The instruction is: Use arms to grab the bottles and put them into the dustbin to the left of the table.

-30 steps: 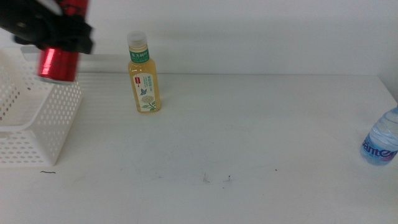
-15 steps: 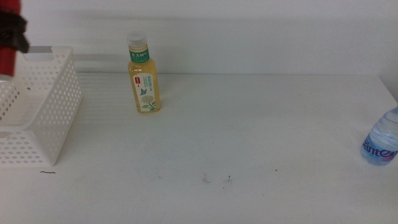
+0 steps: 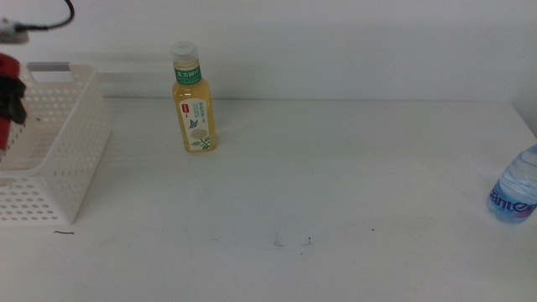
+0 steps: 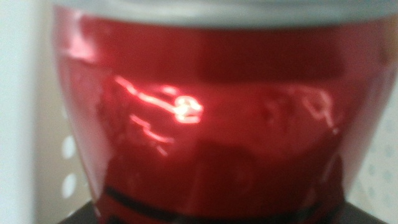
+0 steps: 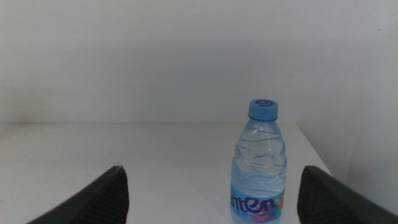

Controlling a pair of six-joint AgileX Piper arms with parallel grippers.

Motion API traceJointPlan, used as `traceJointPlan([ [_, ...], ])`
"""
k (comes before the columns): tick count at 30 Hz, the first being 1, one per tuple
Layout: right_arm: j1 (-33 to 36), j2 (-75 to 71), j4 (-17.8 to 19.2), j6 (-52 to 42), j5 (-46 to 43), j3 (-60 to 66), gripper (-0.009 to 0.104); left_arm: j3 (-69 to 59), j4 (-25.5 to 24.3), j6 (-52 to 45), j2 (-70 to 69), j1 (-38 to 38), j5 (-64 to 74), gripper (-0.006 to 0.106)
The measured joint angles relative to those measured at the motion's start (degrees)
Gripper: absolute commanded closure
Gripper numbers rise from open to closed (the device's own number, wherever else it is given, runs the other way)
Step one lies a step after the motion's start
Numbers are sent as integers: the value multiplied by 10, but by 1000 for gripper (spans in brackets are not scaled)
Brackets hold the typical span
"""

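A slim red can (image 4: 205,124) fills the left wrist view, with perforated white wall showing behind it. My left gripper (image 3: 12,99) is shut on this can (image 3: 6,69) at the picture's far left edge, over the dustbin (image 3: 71,143), a white perforated basket. The yellow tea bottle (image 3: 194,105) stands upright on the table (image 3: 336,184), right of the dustbin. At the table's right edge stands the clear blue-capped water bottle (image 3: 513,191). My right gripper (image 5: 212,177) is open, and the water bottle (image 5: 262,165) stands a little ahead of it, nearer one jaw.
A black cable (image 3: 59,18) loops above the dustbin at the upper left. A few dark specks (image 3: 292,242) mark the tabletop near the front. The wall rises just behind the table's far edge.
My left gripper has carried the red can leftward and down over the dustbin, nearly out of the middle view. Both bottles stayed where they were.
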State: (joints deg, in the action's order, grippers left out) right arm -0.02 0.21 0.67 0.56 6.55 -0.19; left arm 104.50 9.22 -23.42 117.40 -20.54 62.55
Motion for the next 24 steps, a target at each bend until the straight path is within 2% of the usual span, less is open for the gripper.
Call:
traceJointPlan([
  [3,0,0,0,0,0,0,11,0,1,-3,21,0,-2,76],
  [6,0,0,0,0,0,0,11,0,1,-3,33,0,-5,67],
  [8,0,0,0,0,0,0,11,0,5,-3,39,0,-7,58],
  [16,0,0,0,0,0,0,11,3,3,-3,39,11,-14,7],
  [24,0,0,0,0,0,0,11,4,-36,49,3,34,11,7],
])
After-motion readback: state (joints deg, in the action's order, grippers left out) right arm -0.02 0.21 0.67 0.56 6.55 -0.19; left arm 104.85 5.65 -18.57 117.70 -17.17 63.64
